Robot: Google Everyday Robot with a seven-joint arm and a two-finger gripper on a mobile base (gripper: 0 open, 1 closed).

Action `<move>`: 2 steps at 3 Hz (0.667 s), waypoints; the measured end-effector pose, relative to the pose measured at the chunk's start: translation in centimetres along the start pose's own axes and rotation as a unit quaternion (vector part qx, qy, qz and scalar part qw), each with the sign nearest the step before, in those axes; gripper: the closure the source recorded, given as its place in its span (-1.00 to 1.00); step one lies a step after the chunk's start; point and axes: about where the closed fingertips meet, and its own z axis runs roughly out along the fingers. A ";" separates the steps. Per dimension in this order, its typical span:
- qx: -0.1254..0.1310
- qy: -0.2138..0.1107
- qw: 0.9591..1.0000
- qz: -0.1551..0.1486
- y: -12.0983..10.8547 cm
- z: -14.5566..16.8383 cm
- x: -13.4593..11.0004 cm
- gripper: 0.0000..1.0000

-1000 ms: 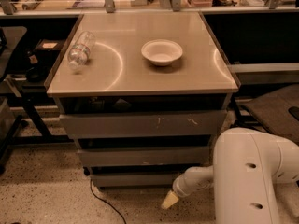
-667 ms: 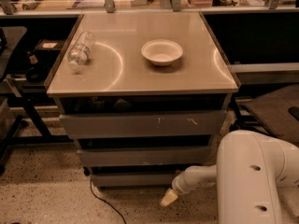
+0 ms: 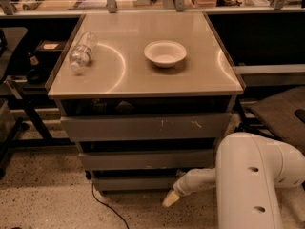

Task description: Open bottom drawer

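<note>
In the camera view, the only one you have, the cabinet (image 3: 143, 82) stands in the middle with three grey drawers. The bottom drawer (image 3: 136, 183) is the lowest front, close above the floor (image 3: 52, 204), and it looks shut or almost shut, a little further back than the middle drawer (image 3: 147, 159).

The gripper (image 3: 170, 199) is low at the right end of that front, just below and in front of it. It seems apart from the front, but the gap is not sure. I cannot tell from here if it is open or closed.

The front is long from left to right, so the drawer lies up and to the left of the gripper tip. I judge you must first reach the edge of the front and then pull toward the camera.

The floor in front gives room for the drawer to come out. A dark cable (image 3: 107, 206) lies there on the left, well away from the gripper. Your own white arm (image 3: 252, 180) fills the right side, so keep it clear of the drawer's path.
</note>
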 end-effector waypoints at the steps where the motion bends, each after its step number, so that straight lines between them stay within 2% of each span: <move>1: 0.005 0.010 1.000 -0.016 -0.3 1.2 0.4 -1.00; 2: 0.006 0.014 1.000 -0.025 -1.0 2.4 0.5 -1.00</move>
